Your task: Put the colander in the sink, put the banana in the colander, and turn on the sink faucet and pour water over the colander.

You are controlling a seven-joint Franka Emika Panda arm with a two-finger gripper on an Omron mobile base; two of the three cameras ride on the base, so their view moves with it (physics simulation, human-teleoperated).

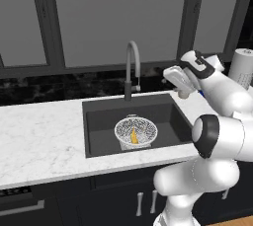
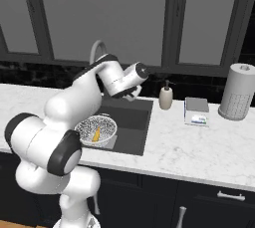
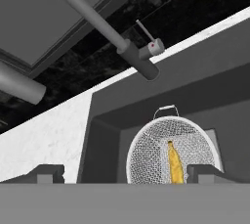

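Already two steps look done: sink (image 1: 99,121) in the desk (image 1: 39,136) holds the colander (image 1: 136,132), w/ banana (image 1: 134,136) lying inside it. Faucet (image 1: 131,67) stands behind the sink, no water running. Tool (image 3: 124,171) is raised near the faucet, released, holding nothing. Step in hand: turning the faucet on. Next move prob. needs the tool on the small side lever (image 3: 149,42) at the faucet base.

Big grey window panes (image 1: 116,15) with dark frames fill the top of both base views. Below them runs a black speckled backsplash (image 1: 59,88), then white marble countertop (image 1: 42,138). Dark cabinets (image 2: 199,204) with pale handles line the bottom edge.
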